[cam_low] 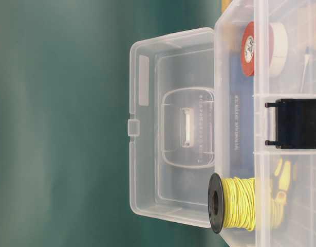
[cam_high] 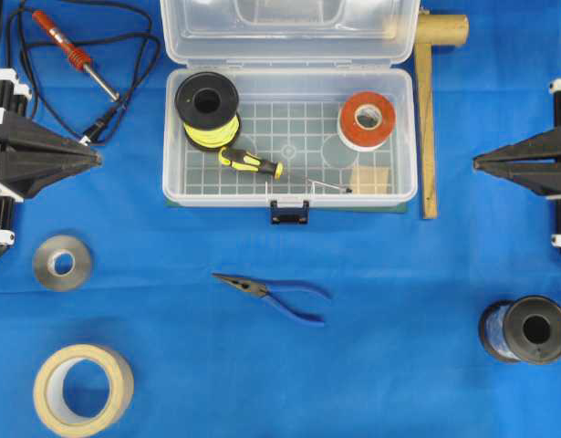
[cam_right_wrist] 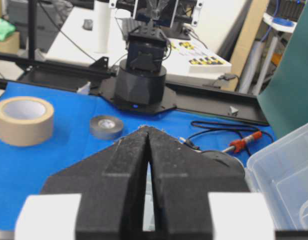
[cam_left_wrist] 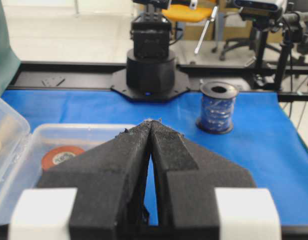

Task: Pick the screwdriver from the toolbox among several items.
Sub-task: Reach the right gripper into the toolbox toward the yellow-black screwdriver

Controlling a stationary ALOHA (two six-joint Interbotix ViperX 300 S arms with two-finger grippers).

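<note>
The screwdriver [cam_high: 251, 162], yellow-and-black handle and thin silver shaft, lies in the clear toolbox [cam_high: 403, 192] near its front wall. With it in the box are a yellow wire spool [cam_high: 207, 109], a red-and-white tape roll [cam_high: 367, 119] and a tan wooden block [cam_high: 371, 179]. The lid stands open at the back. My left gripper [cam_high: 98, 159] is shut and empty, left of the box. My right gripper [cam_high: 476, 164] is shut and empty, right of the box. In the table-level view the spool [cam_low: 235, 203] and the tape roll [cam_low: 248, 49] show through the box wall.
Blue-handled pliers [cam_high: 275, 294] lie in front of the box. A red soldering iron [cam_high: 66, 46] with black cord lies at back left. A grey tape roll [cam_high: 62, 263] and a tan tape roll [cam_high: 83, 389] lie at front left, a blue wire spool [cam_high: 524, 330] at front right, a wooden mallet [cam_high: 428, 109] beside the box.
</note>
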